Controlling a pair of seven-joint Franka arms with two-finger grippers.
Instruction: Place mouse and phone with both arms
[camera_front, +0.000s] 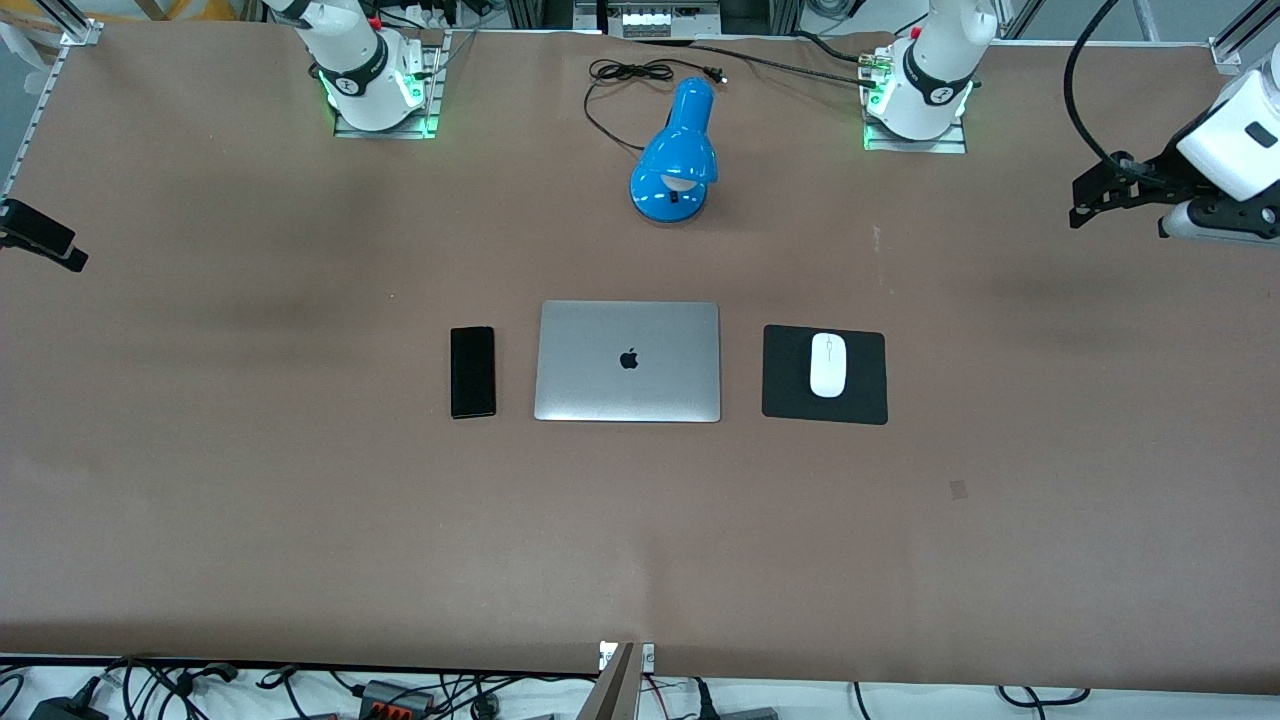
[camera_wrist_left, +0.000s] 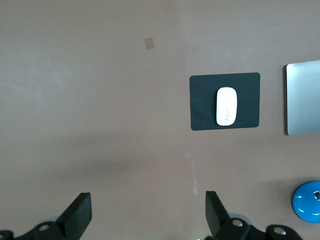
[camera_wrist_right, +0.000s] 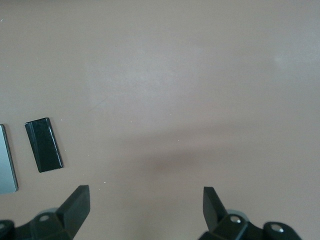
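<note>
The white mouse (camera_front: 828, 365) lies on a square black mouse pad (camera_front: 790, 400), beside the closed silver laptop (camera_front: 627, 361) toward the left arm's end of the table. It also shows in the left wrist view (camera_wrist_left: 226, 106). The black phone (camera_front: 472, 372) lies flat beside the laptop toward the right arm's end, and shows in the right wrist view (camera_wrist_right: 44, 144). My left gripper (camera_front: 1085, 200) (camera_wrist_left: 147, 200) is open and empty, up over bare table at the left arm's end. My right gripper (camera_front: 60, 250) (camera_wrist_right: 145, 192) is open and empty, over bare table at the right arm's end.
A blue desk lamp (camera_front: 675, 165) with a loose black cord (camera_front: 620, 75) stands farther from the front camera than the laptop, between the two arm bases (camera_front: 375, 85) (camera_front: 925, 90). A small tape patch (camera_front: 958, 488) lies nearer to the camera than the mouse pad.
</note>
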